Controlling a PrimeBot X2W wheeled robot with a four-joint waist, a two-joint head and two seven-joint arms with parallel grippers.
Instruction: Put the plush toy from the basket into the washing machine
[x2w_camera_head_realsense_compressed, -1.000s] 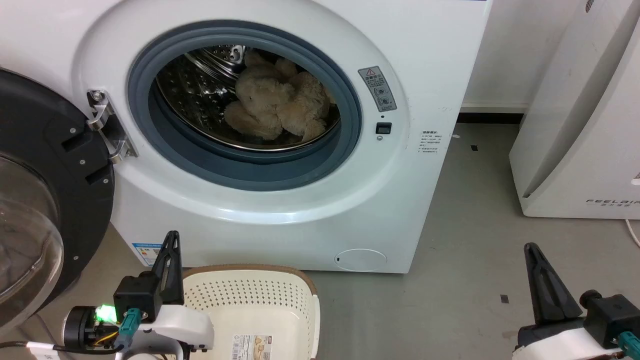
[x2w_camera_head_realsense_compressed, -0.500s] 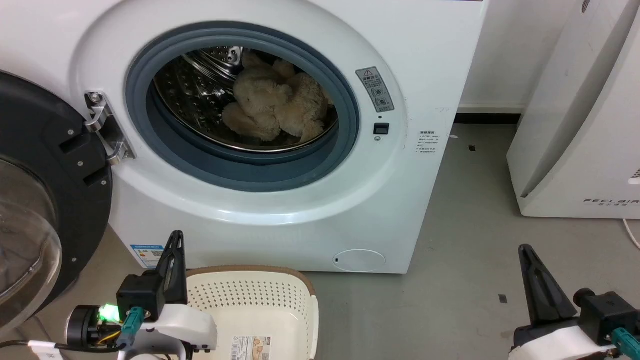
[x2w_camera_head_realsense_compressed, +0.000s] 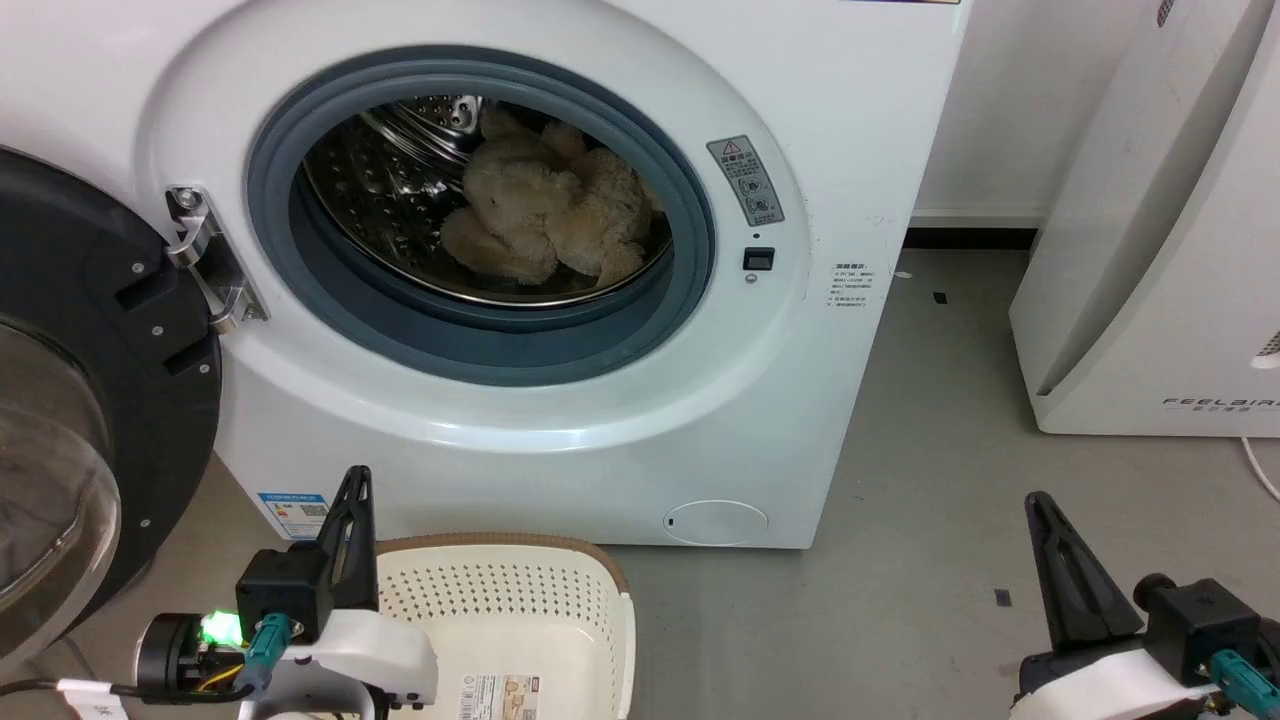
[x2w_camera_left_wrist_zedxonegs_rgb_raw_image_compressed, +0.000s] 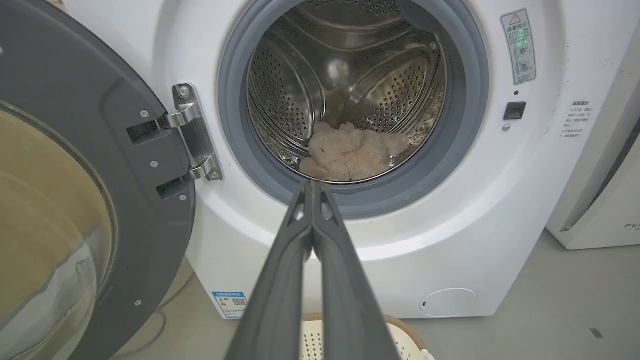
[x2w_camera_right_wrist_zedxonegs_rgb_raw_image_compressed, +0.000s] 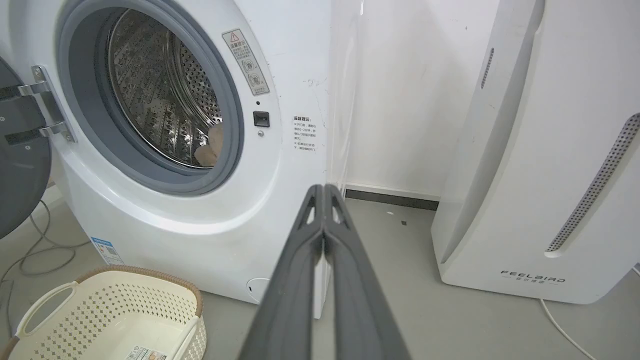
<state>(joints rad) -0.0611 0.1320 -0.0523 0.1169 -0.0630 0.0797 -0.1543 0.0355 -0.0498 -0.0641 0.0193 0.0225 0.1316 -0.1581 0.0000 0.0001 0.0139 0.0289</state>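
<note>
Inside the steel drum of the washing machine, the plush toy lies in a shaggy cream heap on the drum's lower curve, well behind the grey gasket and touching neither gripper. The dark round door stands swung wide open to the left on its metal hinge. In the left wrist view, the left gripper has its two long dark fingers pressed together from base to tip, with nothing between them; the tips point at the lower edge of the porthole, with the toy beyond them. The right gripper is the same, its fingers meeting along their length and holding nothing, aimed at the washer's right front corner and the wall behind it. In the head view, each gripper rises from a lower corner, clear of the machine. The basket sits on the grey floor just in front of the washer, its perforated walls and the label on its bottom in plain sight; the left arm's fingers overlap its left rim in that view, and whether they touch it cannot be told. The white slanted appliance marked FEELBIRD stands to the right, apart from both arms.
</note>
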